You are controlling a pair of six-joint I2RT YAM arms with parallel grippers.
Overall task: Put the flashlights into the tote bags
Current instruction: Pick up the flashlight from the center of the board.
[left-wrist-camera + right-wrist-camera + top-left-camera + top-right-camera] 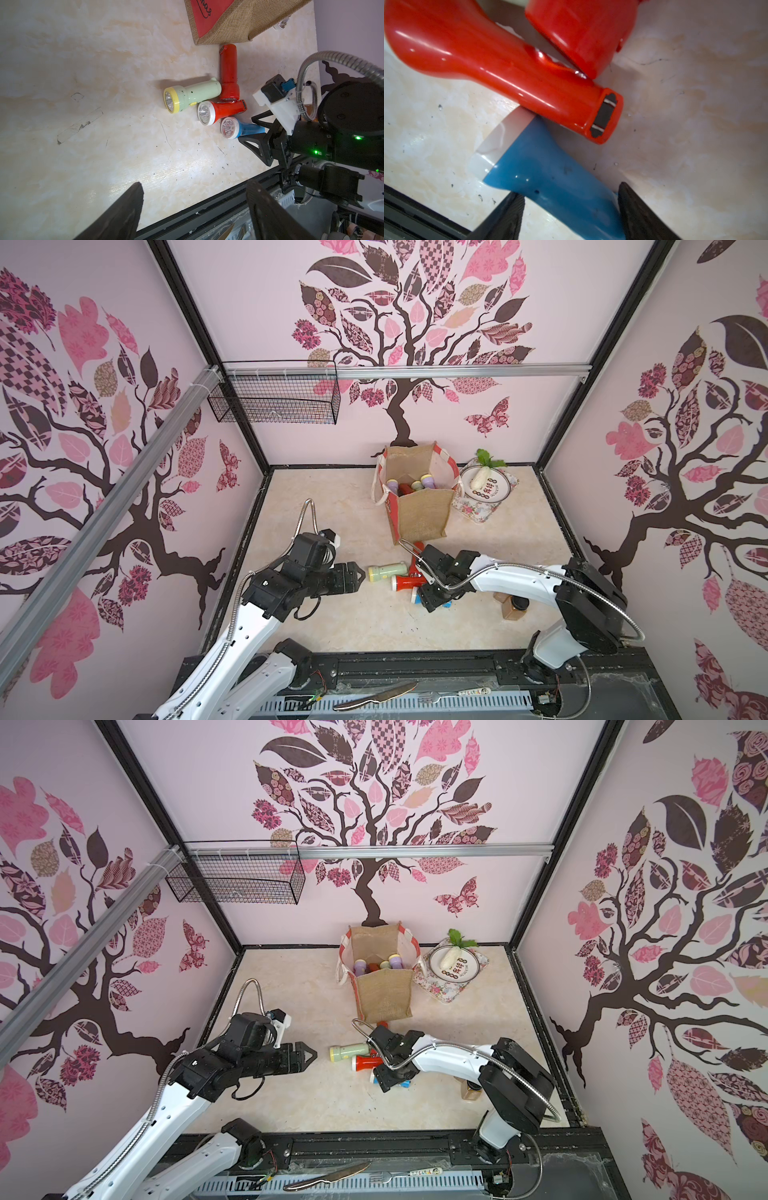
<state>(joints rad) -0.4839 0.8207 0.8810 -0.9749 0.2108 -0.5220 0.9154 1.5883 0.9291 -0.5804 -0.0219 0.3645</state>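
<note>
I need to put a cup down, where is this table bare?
Bare table: the back-left stretch between the bag and the left wall, and the front strip between the flashlights and the front rail. Crowded: right of the bag, by the tray, and the middle right, with flashlights, right arm and jars.

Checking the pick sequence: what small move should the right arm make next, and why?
Probably close the jaws firmly before any lift. The right gripper straddles the handle of the blue flashlight, which lies flat on the table touching a red flashlight; a firm grip isn't evident.
</note>
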